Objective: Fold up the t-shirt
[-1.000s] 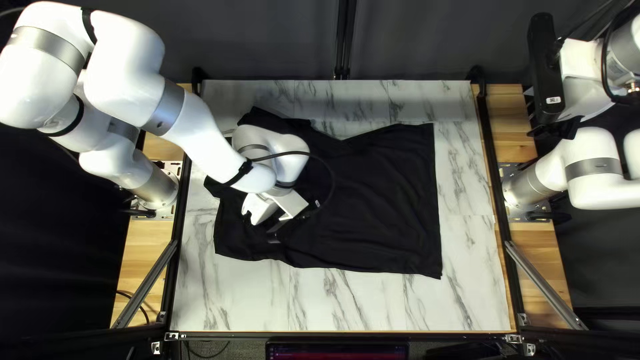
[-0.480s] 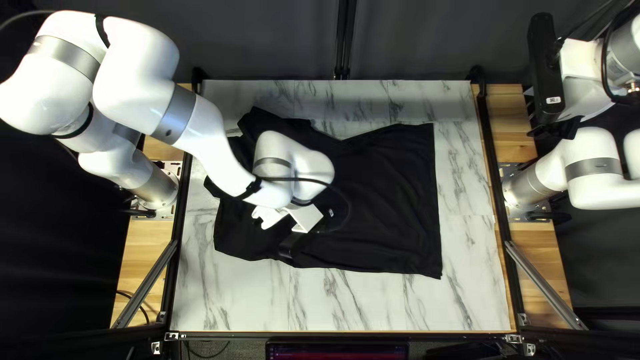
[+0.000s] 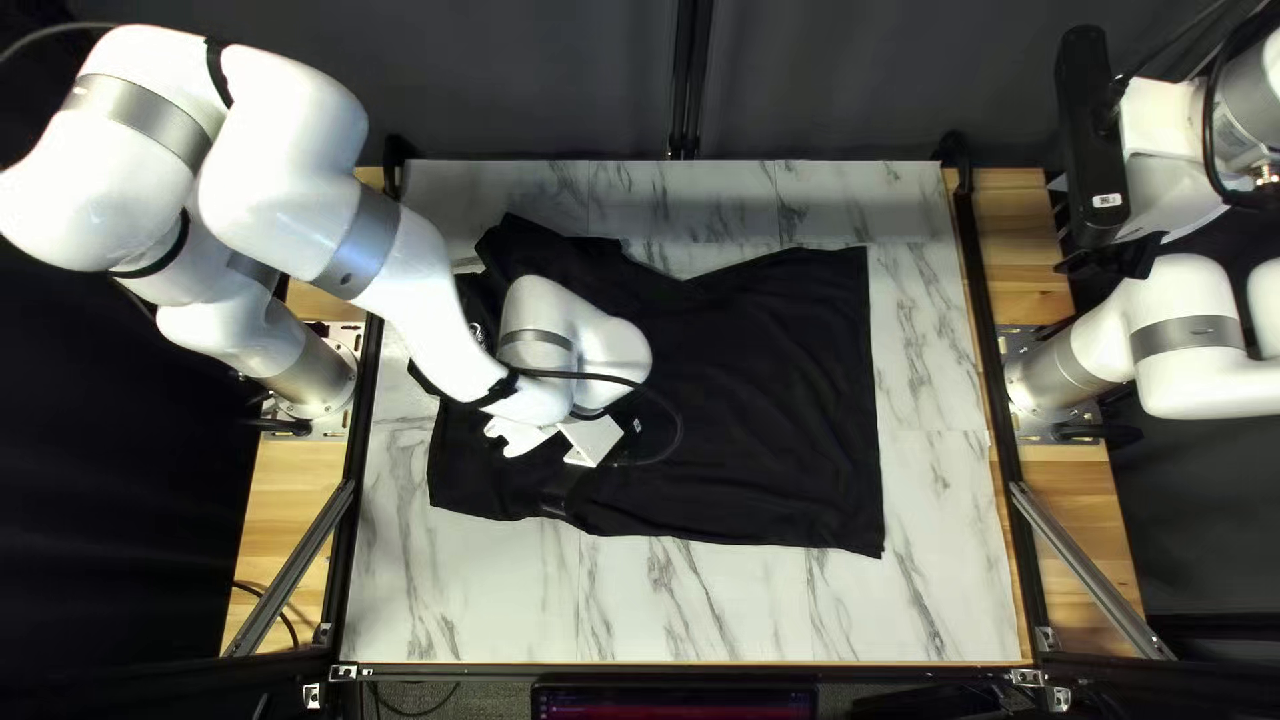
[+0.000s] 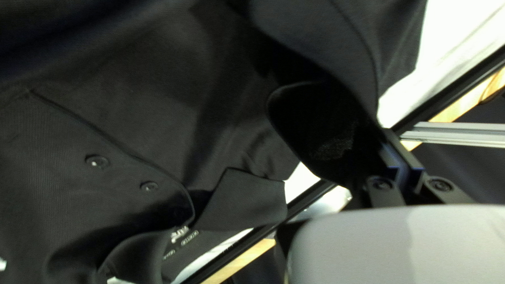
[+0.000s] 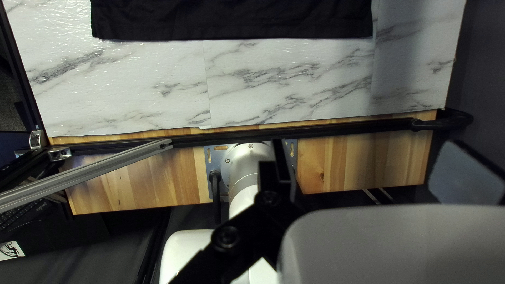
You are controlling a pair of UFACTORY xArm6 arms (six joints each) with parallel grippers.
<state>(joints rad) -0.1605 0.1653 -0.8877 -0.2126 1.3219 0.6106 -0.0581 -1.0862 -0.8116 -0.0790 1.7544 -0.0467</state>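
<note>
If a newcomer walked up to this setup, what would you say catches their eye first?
Probably the black shirt, spread across the marble-patterned table. Next, my white left arm, reaching over it from the table's left edge. The left wrist view also shows small round buttons on the cloth.

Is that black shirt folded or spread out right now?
Spread out, a bit unevenly: the black shirt lies broad across the table, its front buttons showing.
</note>
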